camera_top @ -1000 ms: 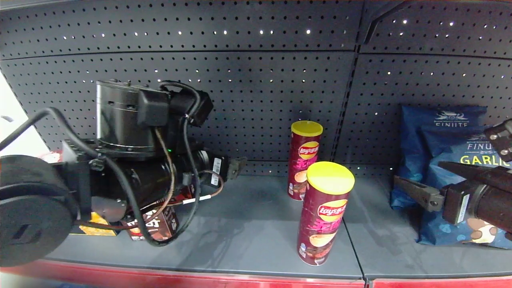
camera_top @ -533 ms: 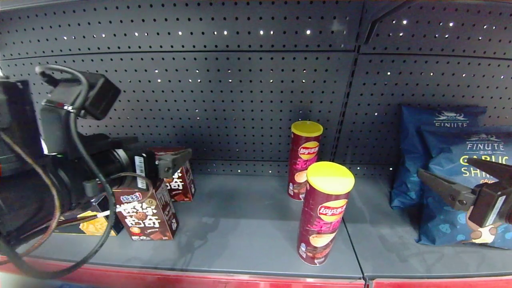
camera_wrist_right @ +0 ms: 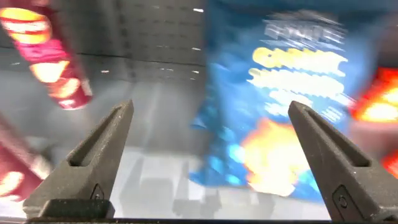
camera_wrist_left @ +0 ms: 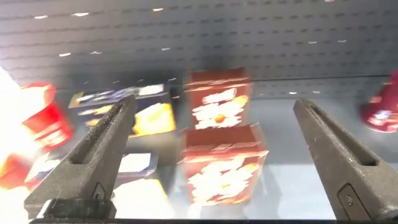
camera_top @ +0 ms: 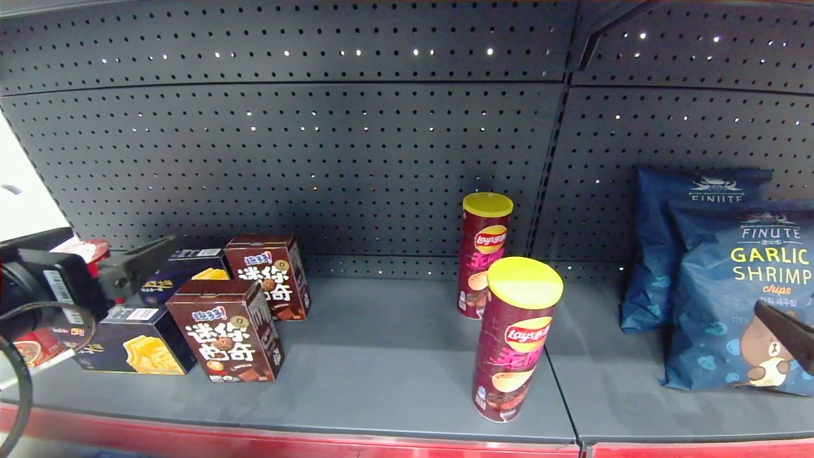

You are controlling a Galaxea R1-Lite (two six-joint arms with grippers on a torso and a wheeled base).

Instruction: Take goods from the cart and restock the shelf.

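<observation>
Two brown cookie boxes (camera_top: 232,331) (camera_top: 270,273) stand one behind the other on the left of the grey shelf (camera_top: 381,362), also seen in the left wrist view (camera_wrist_left: 224,165). My left gripper (camera_wrist_left: 216,106) is open and empty, in front of the boxes and apart from them; one of its fingers (camera_top: 137,261) shows at the head view's left edge. My right gripper (camera_wrist_right: 211,107) is open and empty, facing the blue chip bags (camera_wrist_right: 280,106). One right finger (camera_top: 785,334) pokes in at the head view's right edge.
Two maroon chip cans with yellow lids (camera_top: 515,337) (camera_top: 484,251) stand mid-shelf. Dark blue boxes (camera_top: 137,340) and a red pack (camera_top: 82,249) lie at far left. Blue chip bags (camera_top: 738,292) lean on the perforated back wall (camera_top: 381,159). A red lip (camera_top: 318,439) edges the shelf front.
Both arms have pulled back off the shelf, the left one to the left edge and the right one to the right edge. The boxes once hidden behind the left arm now show.
</observation>
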